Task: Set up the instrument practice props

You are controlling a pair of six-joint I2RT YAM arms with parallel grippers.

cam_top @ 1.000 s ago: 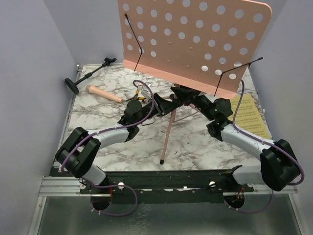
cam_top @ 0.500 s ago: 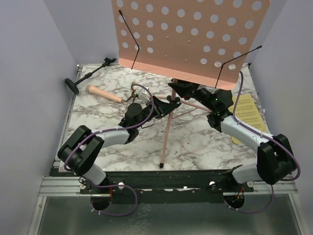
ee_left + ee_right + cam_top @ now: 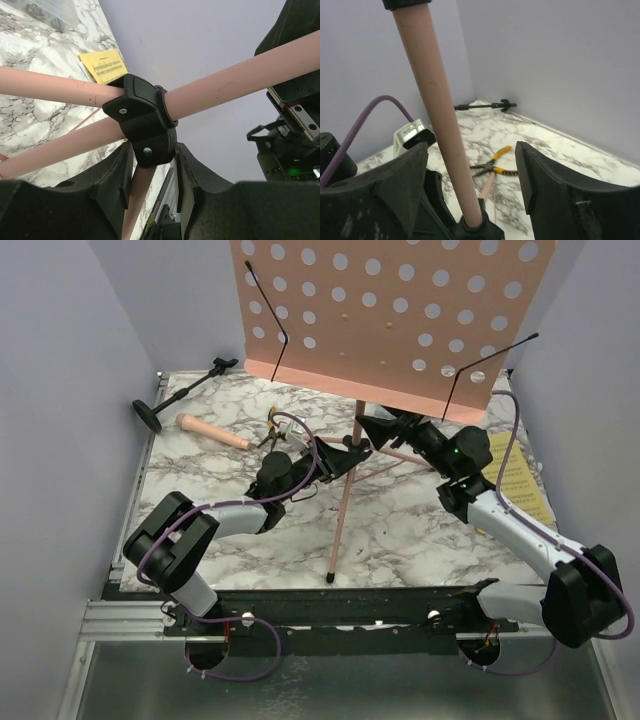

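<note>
— So, where are we with the music stand [image 3: 390, 310]?

— Getting it onto its feet, I'd judge. It rises from the table [image 3: 400, 530] with its perforated desk high. 1 leg [image 3: 340, 520] reaches toward the arm bases, foot on the marble. I can't follow the other 2 legs to their feet.

— Who has hold of it?

— The left gripper [image 3: 150, 165] sits low on the stand. Its 2 fingers [image 3: 117, 185] are closed against either side of the black hub [image 3: 142, 120] where the legs meet. The right gripper [image 3: 472, 155] is just above the hub with its jaws spread wide. The pole [image 3: 437, 115] runs between them, close by 1 finger and well clear of the other, so it grips nothing.

— And the other props?

— None set up yet. The music sheets [image 3: 520, 475] lie flat on the right arm's side of the stand. The mic stand [image 3: 185, 390] lies on its side with the microphone [image 3: 213, 432] near it, both well apart from the stand on the left arm's side. Pliers [image 3: 492, 162] lie near the stand's legs.

— Next move?

— Likely making sure all 3 feet bear and the pole is plumb before the left lets go. That tall desk looks top-heavy, so release slowly, with the right jaws as a guard round the pole. Then the sheets can go on the desk's ledge.
</note>
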